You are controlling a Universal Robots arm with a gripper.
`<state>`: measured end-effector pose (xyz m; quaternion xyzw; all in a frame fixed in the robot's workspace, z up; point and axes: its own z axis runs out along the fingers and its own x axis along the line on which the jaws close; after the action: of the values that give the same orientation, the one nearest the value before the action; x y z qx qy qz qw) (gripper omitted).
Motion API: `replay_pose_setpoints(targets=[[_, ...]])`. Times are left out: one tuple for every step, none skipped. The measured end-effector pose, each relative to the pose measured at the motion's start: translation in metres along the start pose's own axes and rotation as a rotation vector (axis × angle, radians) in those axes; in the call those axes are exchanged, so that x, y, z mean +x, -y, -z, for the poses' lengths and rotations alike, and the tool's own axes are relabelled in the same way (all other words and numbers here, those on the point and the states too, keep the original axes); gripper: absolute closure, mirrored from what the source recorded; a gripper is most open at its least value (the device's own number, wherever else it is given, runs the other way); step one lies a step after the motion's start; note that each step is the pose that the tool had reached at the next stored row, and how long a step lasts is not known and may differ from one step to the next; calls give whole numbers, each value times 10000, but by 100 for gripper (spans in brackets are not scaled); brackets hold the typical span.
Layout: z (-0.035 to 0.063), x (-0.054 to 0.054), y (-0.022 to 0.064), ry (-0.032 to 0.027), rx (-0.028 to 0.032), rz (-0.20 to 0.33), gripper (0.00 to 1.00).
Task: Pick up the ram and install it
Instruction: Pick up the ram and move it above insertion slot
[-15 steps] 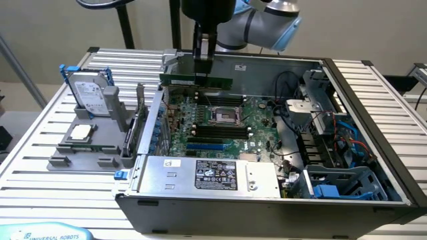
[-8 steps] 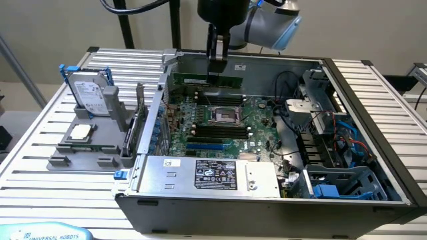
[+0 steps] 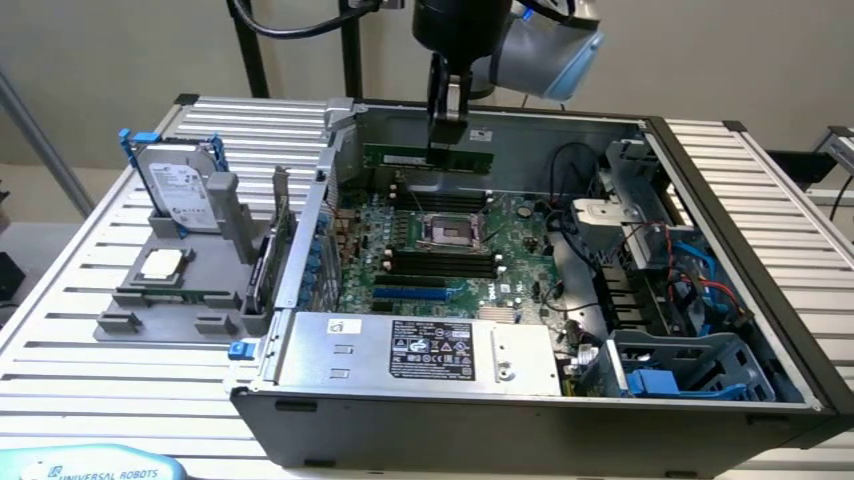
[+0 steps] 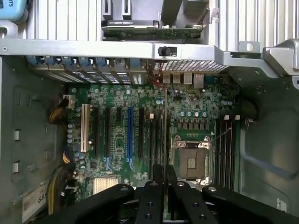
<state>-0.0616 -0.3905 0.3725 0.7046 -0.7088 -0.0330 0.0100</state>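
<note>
The ram (image 3: 430, 158) is held in the gripper (image 3: 447, 138), whose jaws are closed narrow on the stick's upper edge at about mid-length. No gap is seen between fingers and board edge in the exterior view. The stick is carried on edge, level, contacts down, inside the open case (image 3: 534, 420) and clear above the motherboard (image 3: 523, 225). It is touching nothing else.

Key relation: the ram's long axis is set parallel w/ the memory slots (image 3: 438, 262), which are laid out in two banks, one on each side of the CPU socket (image 3: 443, 232). In the exterior view that axis runs from the exterior view's left to its right, same as the slots. The held stick sits toward the case's far wall, on the far side of the socket, so the bank nearest the camera is well apart from it.

In the wrist view the ram (image 4: 166, 135) is seen edge-on as one thin line running straight out from the gripper (image 4: 164, 186). It lies alongside the socket (image 4: 190, 161), just beside a slot bank (image 4: 156, 140). The line appears to sit over the slot nearest the socket, but the exact slot can't be told. The slots lie straight below the stick, w/ no twist noted between stick and slots. Task is judged approx. halfway: pick done, seating not yet done.
</note>
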Motion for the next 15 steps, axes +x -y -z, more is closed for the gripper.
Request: replay_pose_setpoints(targets=[[-19, -26, 26, 0, 1, 0, 87], [-36, -44, 56, 1, 1, 0, 87], [-52, -56, 87, 0, 1, 0, 87], [-69, -66, 124, 1, 1, 0, 87], [-85, -72, 161, 2, 1, 1, 87], [-100, -75, 197, 3, 1, 0, 87], [-117, -76, 231, 4, 1, -1, 87], [-134, -76, 264, 6, 1, -1, 87], [-149, -76, 286, 8, 1, -2, 87], [-166, -76, 301, 14, 1, -7, 87], [-185, -75, 312, 24, 1, -14, 87], [-203, -73, 317, 33, 1, -23, 87], [-221, -71, 321, 42, 2, -34, 87], [-239, -68, 323, 48, 4, -45, 87], [-256, -66, 324, 55, 11, -49, 87]])
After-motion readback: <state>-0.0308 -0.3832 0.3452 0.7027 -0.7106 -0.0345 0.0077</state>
